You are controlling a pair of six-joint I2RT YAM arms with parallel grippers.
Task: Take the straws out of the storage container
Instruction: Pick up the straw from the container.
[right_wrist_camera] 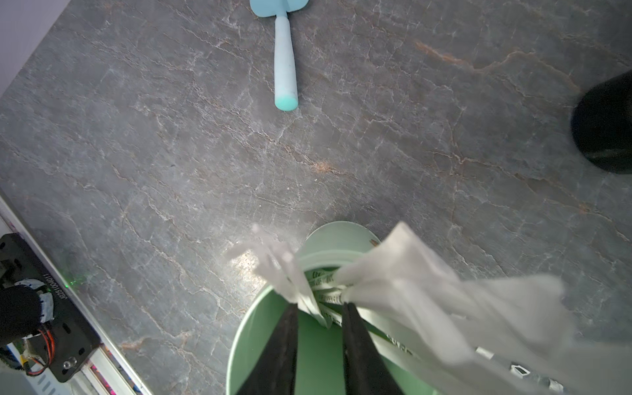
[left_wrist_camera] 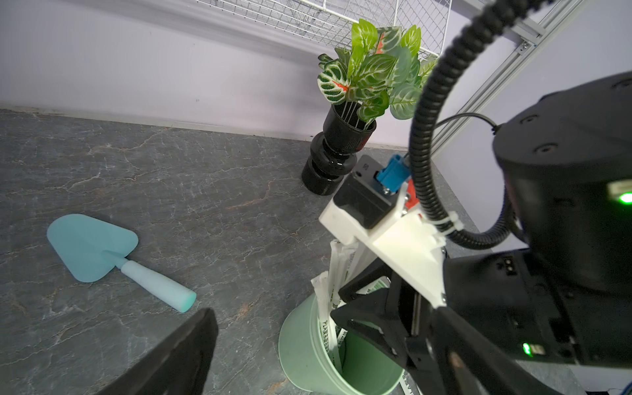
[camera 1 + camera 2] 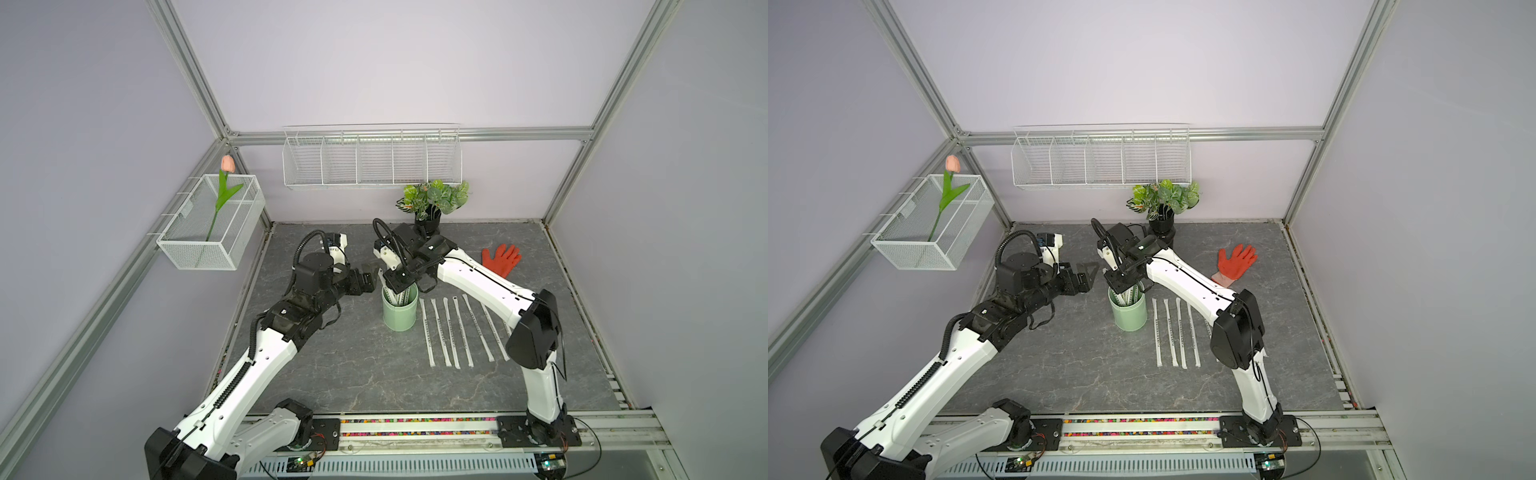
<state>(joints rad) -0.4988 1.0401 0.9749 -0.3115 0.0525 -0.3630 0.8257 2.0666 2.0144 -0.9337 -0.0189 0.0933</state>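
Note:
The pale mint-green storage container stands upright mid-table, with several white wrapped straws leaning inside it. More straws lie in a row on the table to its right. My right gripper points down into the container; its black fingers stand a little apart, with a straw between the tips. My left gripper hovers wide open just left of the container, holding nothing.
A black vase with leaves stands behind the container. An orange glove lies at the back right. A light blue trowel lies on the table. White wire baskets hang on the walls, one holding a tulip.

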